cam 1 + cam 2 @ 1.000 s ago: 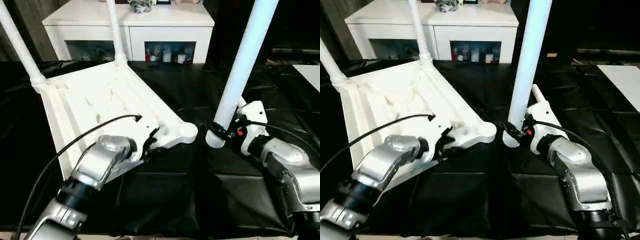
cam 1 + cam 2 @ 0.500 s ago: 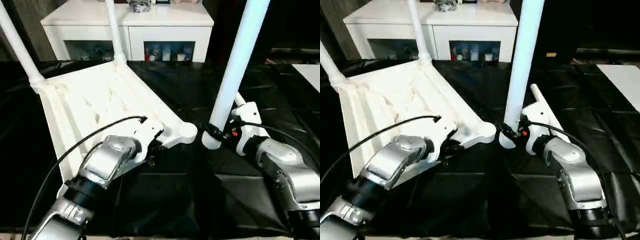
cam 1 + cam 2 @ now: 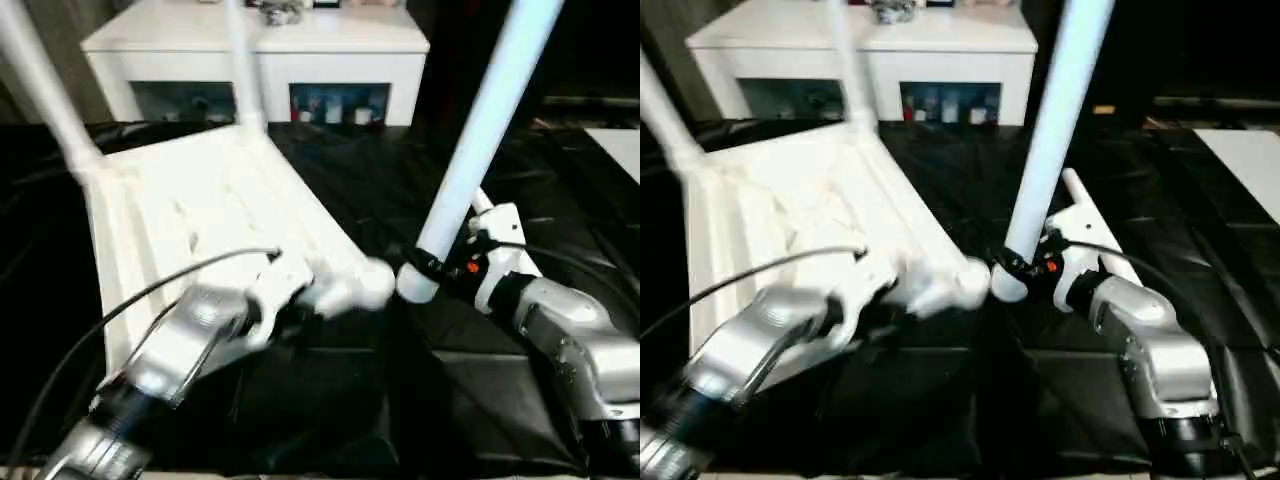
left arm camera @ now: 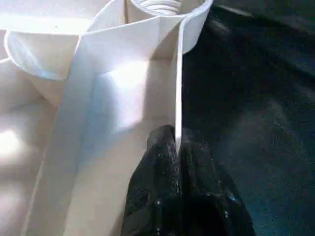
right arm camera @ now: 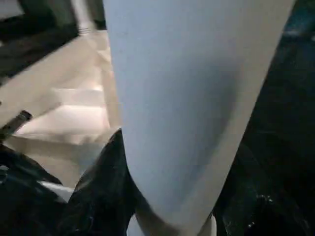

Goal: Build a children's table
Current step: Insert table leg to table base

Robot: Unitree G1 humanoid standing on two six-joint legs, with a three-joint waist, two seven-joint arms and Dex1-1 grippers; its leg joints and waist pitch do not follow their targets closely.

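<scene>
- Tabletop (image 3: 190, 210) lies underside up on the black-draped work table (image 3: 560, 200), toward its left side. Two legs already stand in the far corner sockets: far-left leg (image 3: 40, 85), far-right leg (image 3: 243, 60).
- Left gripper (image 4: 176, 142): a second ago its fingers stood about half open at the tabletop's near-right edge; now they are pinched together on the thin rim wall (image 4: 178, 83), just short of the empty corner socket (image 3: 370, 283).
- Compared with a second ago, the near-right corner sits closer to the foot of the loose leg, so the tabletop looks nudged or steadied under this grip.
- Right gripper (image 3: 1025, 268): unchanged, fingers about half spread and clamped around the thick lower end of the third leg (image 3: 480, 140). The leg leans up and away, and its foot now sits just beside the socket, where before it was only slightly apart.
- Judgement: with the tabletop braced, the next step is seating this leg. It has to be brought over the socket first.
- Risk: the thin rim could flex or slip.
</scene>
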